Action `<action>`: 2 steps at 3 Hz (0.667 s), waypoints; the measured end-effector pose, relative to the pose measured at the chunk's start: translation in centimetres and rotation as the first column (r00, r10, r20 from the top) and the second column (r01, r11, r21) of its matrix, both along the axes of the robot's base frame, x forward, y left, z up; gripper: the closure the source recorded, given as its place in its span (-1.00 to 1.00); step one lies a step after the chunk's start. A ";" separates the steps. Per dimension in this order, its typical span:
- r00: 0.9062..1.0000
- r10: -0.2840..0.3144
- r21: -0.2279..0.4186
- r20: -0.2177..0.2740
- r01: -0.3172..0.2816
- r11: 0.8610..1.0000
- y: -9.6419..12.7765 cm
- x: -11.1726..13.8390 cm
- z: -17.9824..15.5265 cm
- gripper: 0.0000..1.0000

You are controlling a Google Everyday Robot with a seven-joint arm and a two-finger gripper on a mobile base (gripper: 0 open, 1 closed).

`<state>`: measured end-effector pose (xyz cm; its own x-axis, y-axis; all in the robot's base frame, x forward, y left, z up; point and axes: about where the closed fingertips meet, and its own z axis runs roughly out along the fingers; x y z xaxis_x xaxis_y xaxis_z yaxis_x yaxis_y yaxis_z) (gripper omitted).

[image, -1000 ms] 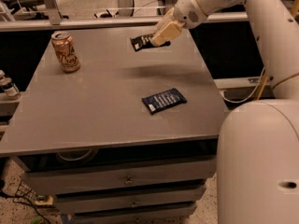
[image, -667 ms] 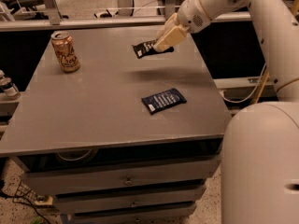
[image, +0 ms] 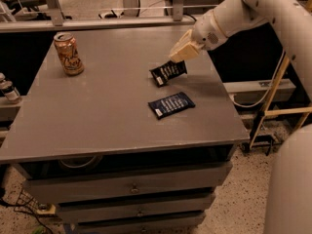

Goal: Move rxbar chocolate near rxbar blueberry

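The claw (image: 176, 56) hangs over the far right part of the grey table (image: 97, 111), at the end of a white arm (image: 234, 13) that reaches in from the upper right. Its beige fingers (image: 184, 48) are clenched on the upper right end of the black snack bar (image: 168, 72), which slopes down to the left from them, tilted rather than lying flat. Whether the bar's lower corner touches the table cannot be told.

The blue snack bar (image: 171, 105) lies flat on the table just in front of the black one, slightly askew, with its pale end patch toward the left. The two bars are close together but apart, with a narrow strip of bare table between them.

An orange soda can (image: 68, 53) stands upright near the far left corner of the table, well apart from both bars and from the claw. Below the table top, the front shows a stack of grey drawers (image: 131, 186), the top one standing partly open
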<state>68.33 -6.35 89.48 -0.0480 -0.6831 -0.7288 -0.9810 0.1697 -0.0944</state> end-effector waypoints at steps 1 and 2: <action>0.999 -0.008 0.000 -0.035 0.008 1.000 -0.1 -1.3 -2.2 1.00; 0.998 0.000 0.001 -0.068 0.000 1.000 -0.1 -2.4 -3.5 1.00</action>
<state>65.91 -6.43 85.96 -0.0977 -0.6821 -0.7247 -0.9851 0.1696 -0.0269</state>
